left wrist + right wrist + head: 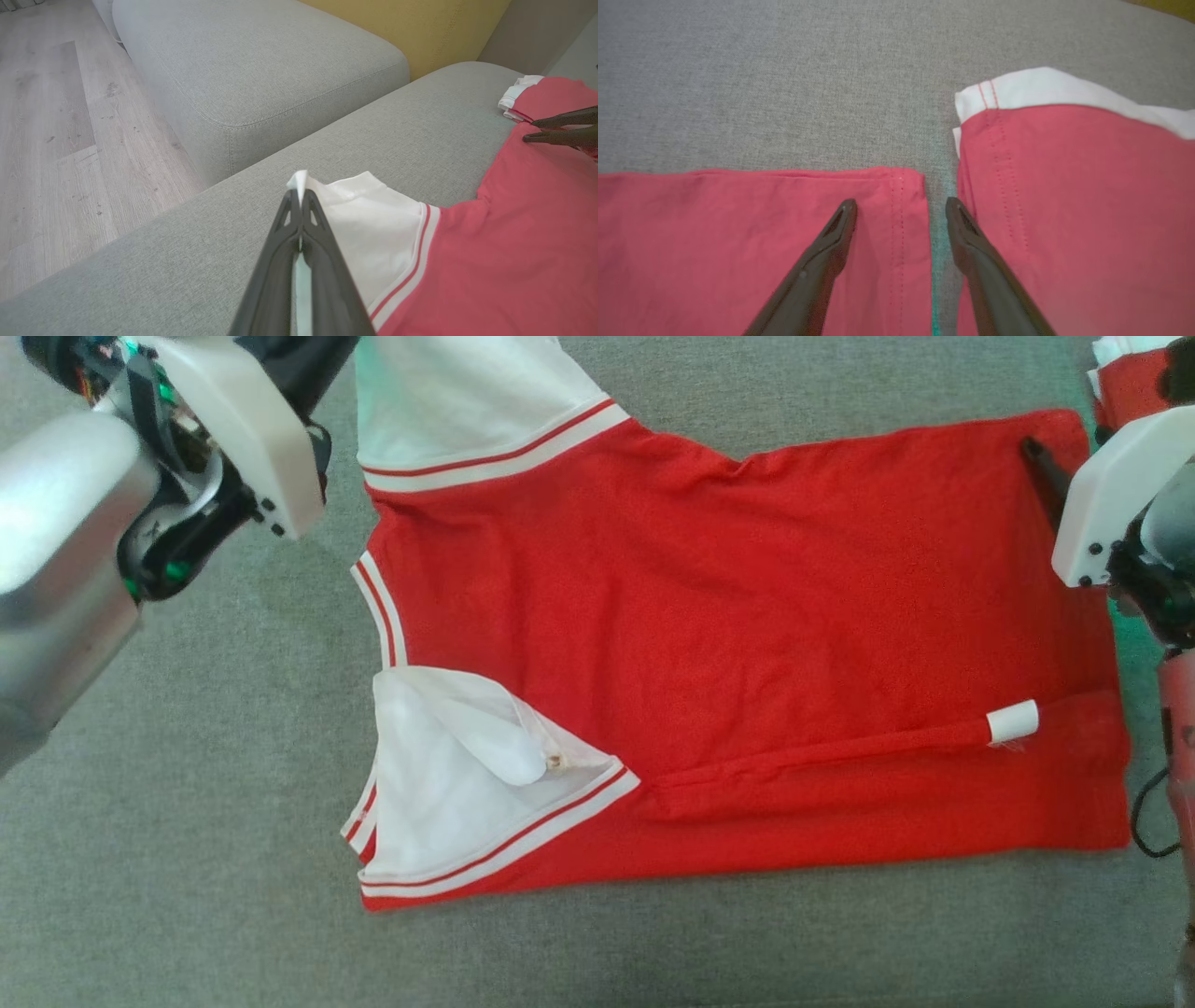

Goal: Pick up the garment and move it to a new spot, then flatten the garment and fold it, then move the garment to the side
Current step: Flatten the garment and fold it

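On grey sofa seat (187, 896), red garment (700, 616) — wood floor (56, 140), yellow cushion (420, 28) beyond

A: Where is the garment (747, 616)?
B: On the sofa (187, 896), neck left, hem right.
A: And the tools?
B: Left tool (300, 193) grips the far sleeve; right tool (901, 203) hangs over the far hem corner, a second garment (1064, 186) just beside it.
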`<state>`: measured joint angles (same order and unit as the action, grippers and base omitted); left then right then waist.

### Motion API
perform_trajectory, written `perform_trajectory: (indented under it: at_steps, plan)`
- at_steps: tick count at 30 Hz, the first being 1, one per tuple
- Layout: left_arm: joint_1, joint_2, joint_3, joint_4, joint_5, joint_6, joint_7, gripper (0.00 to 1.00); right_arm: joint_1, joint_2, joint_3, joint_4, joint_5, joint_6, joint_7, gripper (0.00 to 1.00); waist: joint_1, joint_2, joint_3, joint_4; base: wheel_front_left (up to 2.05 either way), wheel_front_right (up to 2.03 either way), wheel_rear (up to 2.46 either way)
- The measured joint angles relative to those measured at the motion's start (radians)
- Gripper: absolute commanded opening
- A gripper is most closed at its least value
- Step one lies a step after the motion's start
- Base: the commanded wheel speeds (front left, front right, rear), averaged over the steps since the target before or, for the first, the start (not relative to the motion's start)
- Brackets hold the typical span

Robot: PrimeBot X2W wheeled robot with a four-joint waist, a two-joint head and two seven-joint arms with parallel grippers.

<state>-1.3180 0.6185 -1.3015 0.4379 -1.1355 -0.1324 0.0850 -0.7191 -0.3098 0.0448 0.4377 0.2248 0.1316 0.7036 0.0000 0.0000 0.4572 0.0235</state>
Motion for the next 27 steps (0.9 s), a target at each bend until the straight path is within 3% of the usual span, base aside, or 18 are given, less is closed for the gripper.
perform_trajectory:
  at_steps: [5,7,11,17,18,19,27]
  plan:
    - [-0.015,0.0,-0.008,0.0,-0.01,0.0,-0.007,0.0,-0.012,-0.001,-0.007,0.009,-0.02,0.0,-0.019,0.82,0.0,0.0,0.012,0.005,0.0,0.0,0.0]
    - [-0.015,0.0,-0.014,0.0,-0.01,0.0,-0.007,0.0,-0.016,-0.001,-0.008,0.012,-0.023,0.0,-0.025,0.67,0.0,0.0,0.015,0.008,0.0,0.0,0.0]
    - [-0.015,0.0,-0.02,-0.001,-0.01,0.0,-0.007,0.0,-0.028,-0.002,-0.007,0.023,-0.032,0.0,-0.036,0.5,0.0,0.0,0.021,0.012,0.0,0.0,0.0]
    - [-0.015,0.0,-0.021,0.001,-0.018,0.0,-0.007,0.0,-0.033,-0.012,0.003,0.027,-0.042,0.0,-0.036,0.32,0.0,0.0,0.019,0.017,0.0,0.0,0.0]
    - [-0.015,0.0,-0.021,0.002,-0.018,0.0,-0.007,0.0,-0.033,-0.013,0.003,0.027,-0.042,0.0,-0.036,0.11,0.0,0.0,0.018,0.017,0.0,0.0,0.0]
    - [-0.015,0.0,-0.021,0.005,-0.018,0.0,-0.007,0.0,-0.033,-0.013,0.004,0.027,-0.042,0.0,-0.036,0.0,0.0,0.0,0.018,0.018,0.0,0.0,0.0]
    - [-0.015,0.0,-0.022,0.036,0.042,0.0,-0.055,0.0,-0.033,-0.016,0.006,0.024,-0.041,0.0,-0.044,0.0,0.0,0.0,0.017,0.02,0.0,0.0,0.0]
